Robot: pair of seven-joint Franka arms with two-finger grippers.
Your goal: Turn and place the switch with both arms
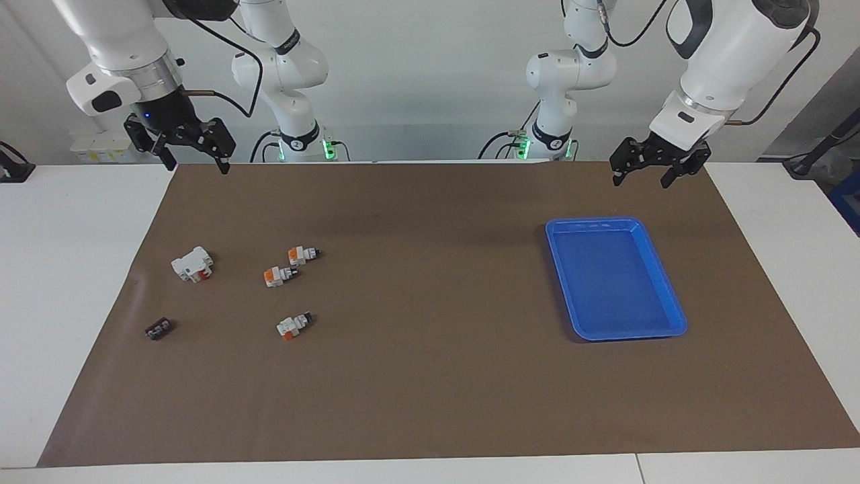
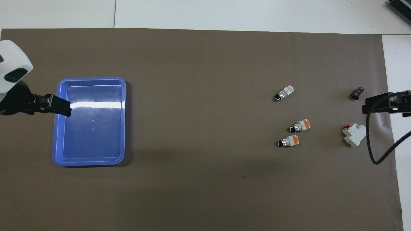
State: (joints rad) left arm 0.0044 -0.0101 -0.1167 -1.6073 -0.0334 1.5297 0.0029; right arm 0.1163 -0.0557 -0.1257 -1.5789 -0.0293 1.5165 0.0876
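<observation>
Three small white-and-orange switches with black knobs lie on the brown mat toward the right arm's end: one [image 1: 304, 255] [image 2: 288, 141] nearest the robots, a second [image 1: 279, 275] [image 2: 300, 125] beside it, and a third [image 1: 293, 326] [image 2: 284, 93] farther out. My right gripper [image 1: 196, 161] [image 2: 369, 107] is open and empty, raised over the mat's edge at its own end. My left gripper [image 1: 641, 180] [image 2: 61, 107] is open and empty, raised over the mat by the blue tray. Neither touches a switch.
An empty blue tray [image 1: 615, 275] [image 2: 91, 128] sits toward the left arm's end. A larger white block with a red mark [image 1: 193, 263] [image 2: 354, 134] and a tiny black piece [image 1: 158, 329] [image 2: 358, 93] lie toward the right arm's end.
</observation>
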